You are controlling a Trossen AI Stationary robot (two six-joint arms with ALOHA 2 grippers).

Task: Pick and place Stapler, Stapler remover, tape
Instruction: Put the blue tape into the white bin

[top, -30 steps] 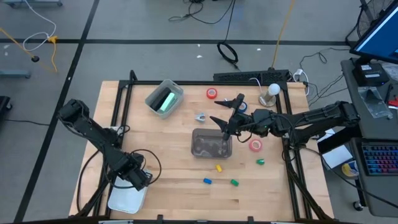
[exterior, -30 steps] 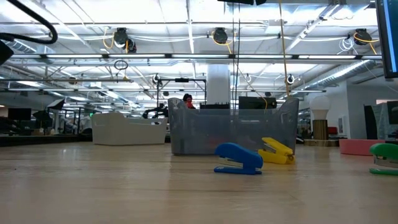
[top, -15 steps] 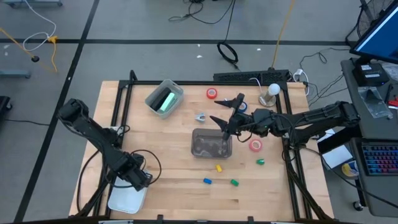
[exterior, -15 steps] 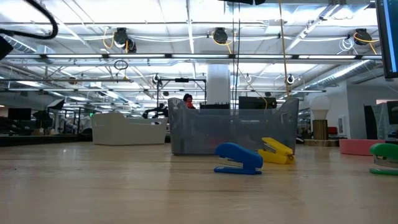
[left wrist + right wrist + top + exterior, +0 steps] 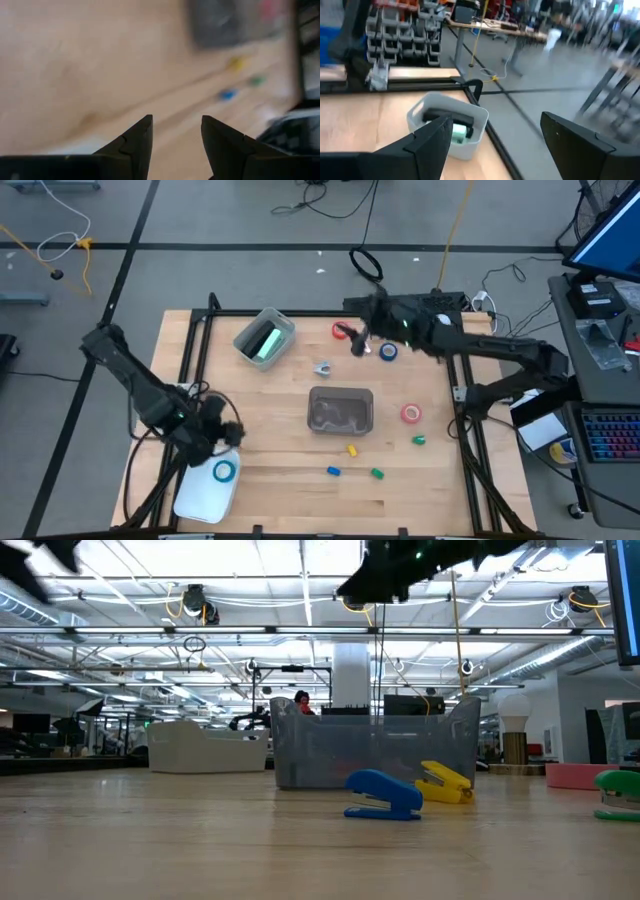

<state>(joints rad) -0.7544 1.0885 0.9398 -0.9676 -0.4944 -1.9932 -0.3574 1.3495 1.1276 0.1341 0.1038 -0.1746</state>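
Observation:
A light blue tape ring [image 5: 222, 471] lies flat in the white tray [image 5: 196, 502] at the near left. My left gripper [image 5: 220, 430] hangs open just above and beyond the tray, nothing between its fingers [image 5: 137, 142]. My right gripper [image 5: 358, 340] is open and level near the far edge, between a red tape [image 5: 341, 330] and a dark blue tape [image 5: 388, 351]. A pink tape [image 5: 411, 413] lies right of the grey bin [image 5: 341, 410]. A grey stapler remover [image 5: 321, 367] lies beyond the bin. Small staplers, yellow [image 5: 351, 449], blue [image 5: 334, 471] and green [image 5: 377, 473], lie in front of it.
A clear bin [image 5: 264, 338] holding a green object stands at the far left and also shows in the right wrist view [image 5: 451, 125]. Another green stapler [image 5: 419, 440] lies near the right. A black frame [image 5: 200, 350] rims the table. Bare wood lies between tray and grey bin.
My left gripper has risen off the white tray and tipped up; the light blue tape now shows lying in the tray. My right gripper has swung from above the grey bin toward the table's far edge, ending beside the red tape, and has rolled.

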